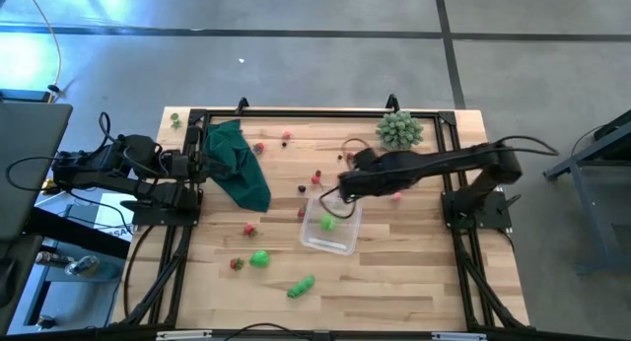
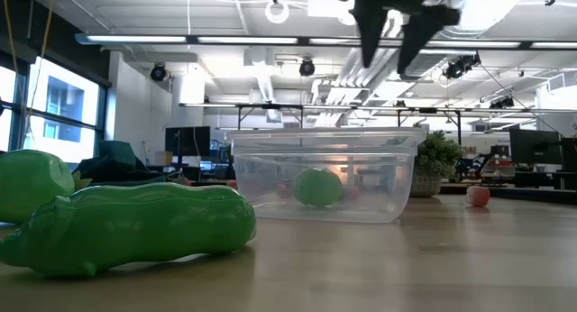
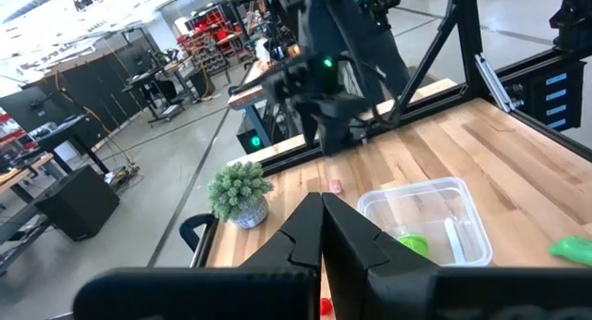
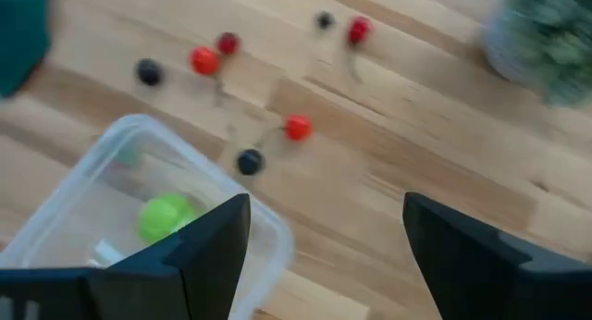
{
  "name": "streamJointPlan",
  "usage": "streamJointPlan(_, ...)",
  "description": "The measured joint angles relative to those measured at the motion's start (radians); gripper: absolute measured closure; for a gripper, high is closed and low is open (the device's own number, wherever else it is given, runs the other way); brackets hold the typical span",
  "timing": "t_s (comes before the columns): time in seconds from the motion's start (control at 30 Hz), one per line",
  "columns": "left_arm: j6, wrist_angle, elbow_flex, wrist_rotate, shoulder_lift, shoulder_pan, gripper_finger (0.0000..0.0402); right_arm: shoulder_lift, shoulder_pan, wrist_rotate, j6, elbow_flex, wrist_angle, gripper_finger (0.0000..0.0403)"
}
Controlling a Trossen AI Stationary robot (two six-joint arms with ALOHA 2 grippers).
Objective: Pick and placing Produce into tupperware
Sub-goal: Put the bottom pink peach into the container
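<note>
The clear tupperware (image 1: 330,230) stands on the table's middle with one round green piece (image 1: 328,223) inside; the piece also shows in the low view (image 2: 317,188) and the right wrist view (image 4: 166,216). My right gripper (image 1: 331,195) is open and empty, above the tupperware's far edge (image 2: 392,28). Small red and dark berries (image 4: 297,128) lie on the wood just beyond it. A green pod (image 1: 301,286) and a green piece (image 1: 258,258) lie toward the near edge. My left gripper (image 3: 322,237) is shut and empty at the table's left side.
A dark green cloth (image 1: 239,166) lies at the far left, beside the left arm. A pale green spiky plant (image 1: 398,130) stands at the far right. More berries (image 1: 249,229) lie left of the tupperware, and a pink piece (image 1: 396,195) lies under the right arm. A black frame (image 1: 296,114) borders the table.
</note>
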Motion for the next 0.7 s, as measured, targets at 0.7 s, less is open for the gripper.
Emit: streamJointPlan(0.7,0.0,0.0,0.0,0.0,0.0,0.0,0.0401,-0.437,-0.14,-0.238,0.349,-0.823,0.448,0.0128)
